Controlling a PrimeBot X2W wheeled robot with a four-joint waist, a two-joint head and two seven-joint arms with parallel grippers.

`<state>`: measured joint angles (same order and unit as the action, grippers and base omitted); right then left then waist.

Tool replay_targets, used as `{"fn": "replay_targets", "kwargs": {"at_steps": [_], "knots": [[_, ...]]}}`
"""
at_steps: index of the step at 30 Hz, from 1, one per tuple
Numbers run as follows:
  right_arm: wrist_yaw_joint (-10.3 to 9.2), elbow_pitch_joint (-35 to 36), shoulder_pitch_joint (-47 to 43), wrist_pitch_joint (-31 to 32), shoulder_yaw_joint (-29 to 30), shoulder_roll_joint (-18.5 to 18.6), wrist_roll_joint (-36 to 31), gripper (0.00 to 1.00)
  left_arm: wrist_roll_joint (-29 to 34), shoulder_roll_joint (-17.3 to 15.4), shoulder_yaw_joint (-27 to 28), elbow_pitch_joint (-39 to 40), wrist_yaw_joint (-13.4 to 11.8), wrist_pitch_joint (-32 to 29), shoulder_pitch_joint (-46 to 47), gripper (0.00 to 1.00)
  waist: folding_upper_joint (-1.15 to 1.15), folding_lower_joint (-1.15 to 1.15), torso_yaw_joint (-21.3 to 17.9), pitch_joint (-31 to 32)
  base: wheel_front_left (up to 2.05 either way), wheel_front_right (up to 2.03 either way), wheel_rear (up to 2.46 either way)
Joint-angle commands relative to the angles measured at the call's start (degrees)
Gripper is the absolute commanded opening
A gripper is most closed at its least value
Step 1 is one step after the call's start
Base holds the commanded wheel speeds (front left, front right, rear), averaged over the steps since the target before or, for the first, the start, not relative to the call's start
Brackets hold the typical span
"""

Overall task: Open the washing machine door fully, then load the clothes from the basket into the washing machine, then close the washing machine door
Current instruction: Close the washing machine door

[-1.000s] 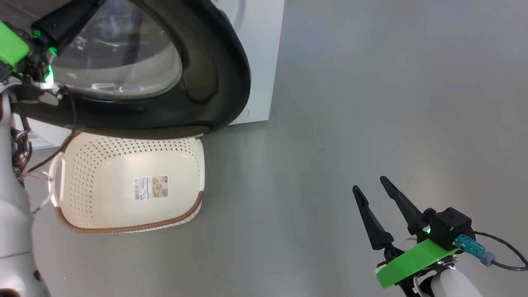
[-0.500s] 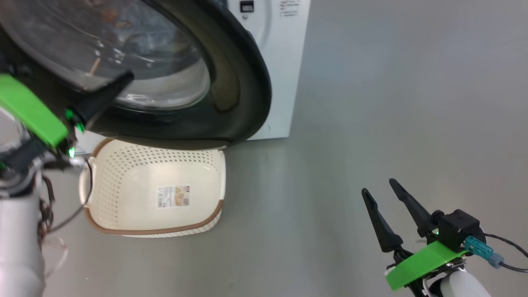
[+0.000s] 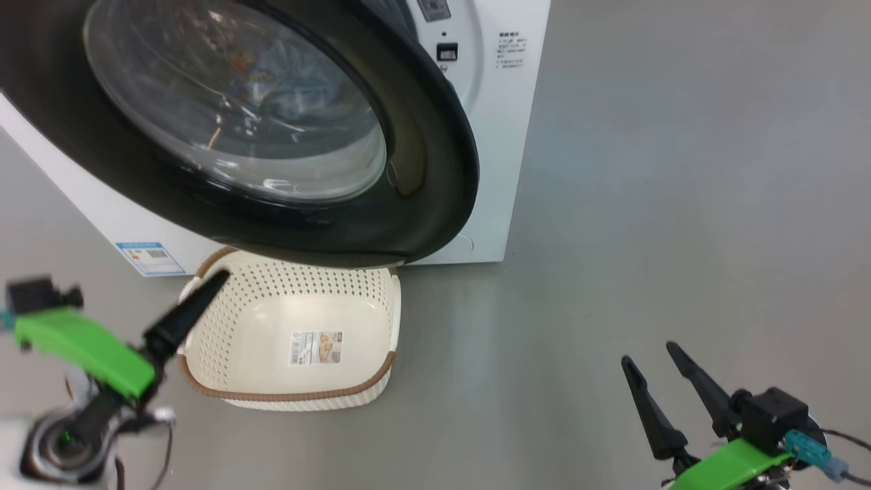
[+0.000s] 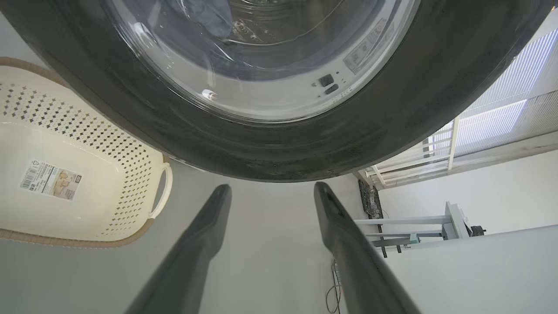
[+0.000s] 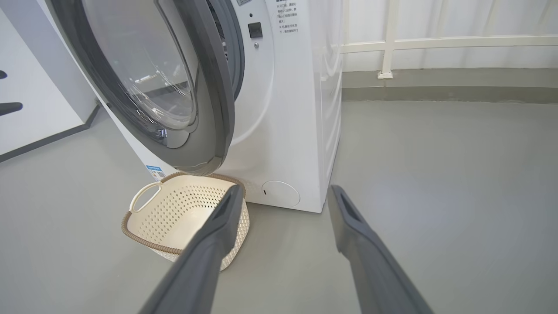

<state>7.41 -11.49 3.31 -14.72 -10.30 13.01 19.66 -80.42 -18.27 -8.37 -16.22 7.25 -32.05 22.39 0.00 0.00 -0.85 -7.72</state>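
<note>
head view: the washing machine door (image 3: pixel 422 170), ajar, overhangs the rear rim of the basket (image 3: pixel 354 299), which sits on the floor (image 3: pixel 646 170) just in front of the washing machine (image 3: pixel 503 136). basket contents: a paper label (image 3: pixel 316 347) on its bare bottom. blue clothes (image 3: pixel 286 75) lie inside the machine, seen through the door's glass (image 3: pixel 204 136). left tool (image 4: pixel 272 188): released, fingers spread, gripping nothing, near the door's lower rim, beside the basket. right tool (image 3: pixel 649 354): released, well apart, over the floor.
</note>
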Motion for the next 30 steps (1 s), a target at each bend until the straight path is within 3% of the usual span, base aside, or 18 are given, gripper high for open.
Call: {"fn": "replay_targets", "kwargs": {"at_steps": [1,13,20,25,30], "knots": [[0.08,1.2,-0.7,-0.3,-0.9,1.1,-0.1,1.0,-0.5,-2.8,2.1,1.9,0.2,1.0,0.0,1.0,0.0,0.0,0.1,0.7,0.0,0.0,0.0],[0.08,1.5,-3.3,-0.3,1.4,1.5,-0.1,1.0,-0.5,-2.8,-0.2,4.0,0.2,17.2,-13.3,1.0,0.0,0.0,-1.6,2.2,0.0,0.0,0.0],[0.08,1.4,-4.1,-0.3,2.1,1.7,0.0,1.0,6.1,-5.8,-6.8,4.2,0.2,30.0,-17.6,1.0,0.0,0.0,-2.6,2.8,0.0,0.0,0.0],[0.08,1.3,-4.5,-0.3,2.6,1.9,0.1,1.0,13.4,-9.3,-13.5,0.7,0.2,44.0,-18.6,1.0,0.0,0.0,-3.4,3.5,0.0,0.0,0.0],[0.08,1.3,-4.9,-0.3,2.9,2.0,0.1,1.0,19.2,-9.2,-14.1,-2.0,0.2,46.9,-18.5,1.0,0.0,0.0,-3.6,4.0,0.0,0.0,0.0]]}}
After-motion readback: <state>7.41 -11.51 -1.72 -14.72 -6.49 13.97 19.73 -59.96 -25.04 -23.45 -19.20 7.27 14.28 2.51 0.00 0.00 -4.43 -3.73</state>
